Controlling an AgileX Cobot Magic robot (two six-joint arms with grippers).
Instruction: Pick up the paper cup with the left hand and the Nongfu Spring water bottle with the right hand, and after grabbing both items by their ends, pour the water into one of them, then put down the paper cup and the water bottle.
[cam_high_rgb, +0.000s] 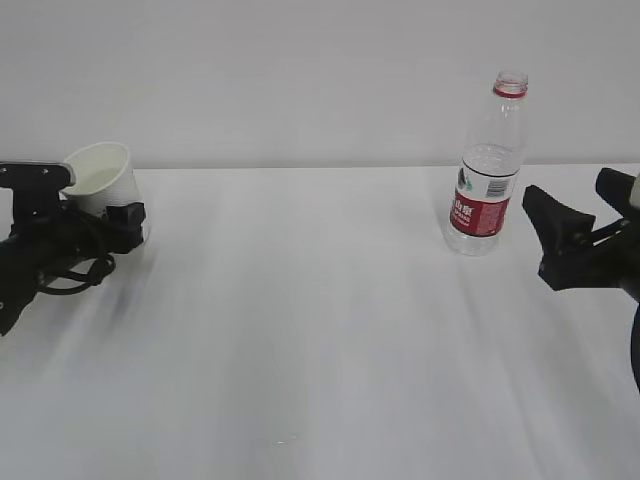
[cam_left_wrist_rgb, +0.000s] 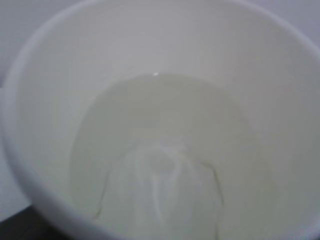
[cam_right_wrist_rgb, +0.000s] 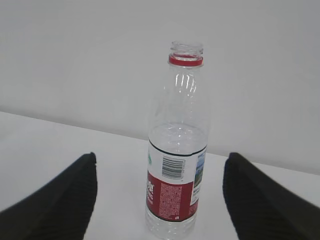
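On the left of the white bench (cam_high_rgb: 320, 330) we see the left hand (cam_high_rgb: 128, 215) with its black fingers set wide around the lower body of the paper cup (cam_high_rgb: 100, 178), which it holds just above or at the bench surface. The cup is tilted, its rolled rim leaning toward the arm, so that the cream inside shows in the exterior view. From the left wrist view we look straight into the cup, and it fills almost the whole picture: a pool of clear water (cam_left_wrist_rgb: 160, 150) lies in its bottom, with a small glint on the surface. We can see only a bit of one left finger from that view, at the bottom left corner.

On the right side of the bench, the Nongfu Spring water bottle (cam_high_rgb: 490, 165) stands upright and uncapped, its red neck ring at the top and its red-and-white label around the lower half. Water fills it up to roughly the top of the label.

The right hand (cam_high_rgb: 580, 215) sits near the bottle but apart from it. Its two black fingers (cam_right_wrist_rgb: 60, 205) are spread wide, with the bottle standing ahead of them and untouched.
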